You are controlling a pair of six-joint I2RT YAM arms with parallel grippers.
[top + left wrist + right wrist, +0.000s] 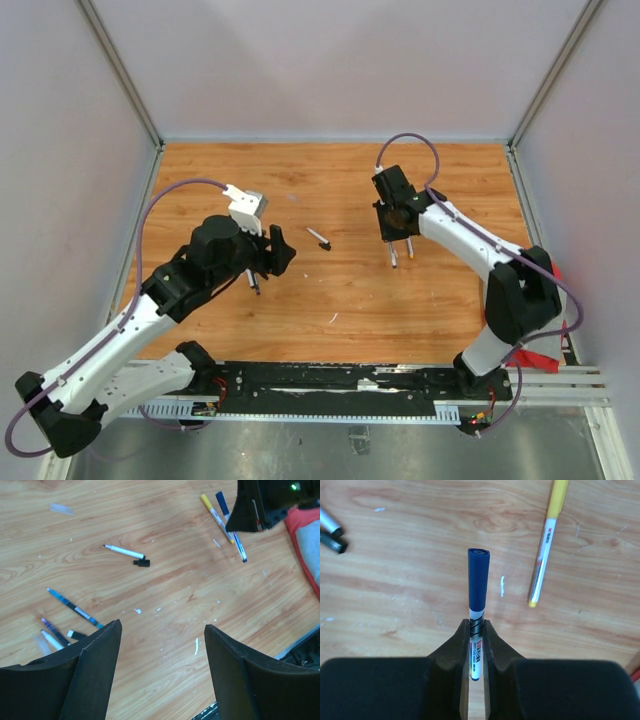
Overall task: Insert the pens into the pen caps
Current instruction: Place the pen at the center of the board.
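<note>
Currently we log right gripper [476, 630] clamped on a blue-capped pen [478, 580], yellow-capped pen [547, 535] lying beside it, left gripper [162, 650] wide and empty, white pen [123, 551] and loose black cap [142, 563] at the table's [450, 320] middle, not yet joined, blue pens [75, 609] seemingly pending.

Pale grey walls [330, 60] with metal corner posts [122, 70] enclose a wood-grain tabletop [300, 180] under even light.

Six pens [125, 551] and two loose black caps [141, 563].
</note>
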